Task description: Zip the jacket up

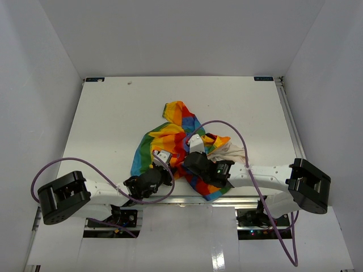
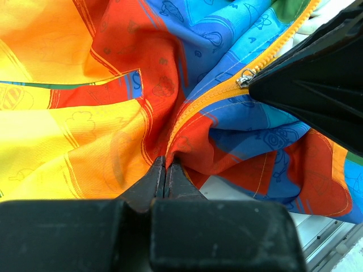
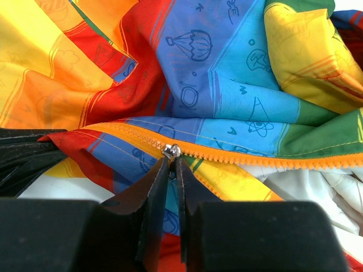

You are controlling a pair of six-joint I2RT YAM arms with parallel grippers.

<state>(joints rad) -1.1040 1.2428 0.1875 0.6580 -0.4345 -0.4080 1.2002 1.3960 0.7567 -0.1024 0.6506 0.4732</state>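
The rainbow jacket [image 1: 170, 139] lies crumpled near the table's front middle, cream lining [image 1: 231, 151] showing at its right. My left gripper [image 2: 165, 163] is shut on the jacket's bottom hem, at the low end of the orange zipper [image 2: 199, 107]. My right gripper [image 3: 173, 161] is shut on the silver zipper pull [image 3: 171, 151], which sits a short way up the zipper [image 3: 266, 160]. The zipper is joined to the left of the pull and open to its right. In the left wrist view the right gripper's black fingers [image 2: 317, 85] hold the pull [image 2: 245, 78].
The white table [image 1: 113, 113] has its front edge just below the jacket. The right arm's purple cable [image 1: 238, 136] arches over the jacket. Grey walls stand on three sides.
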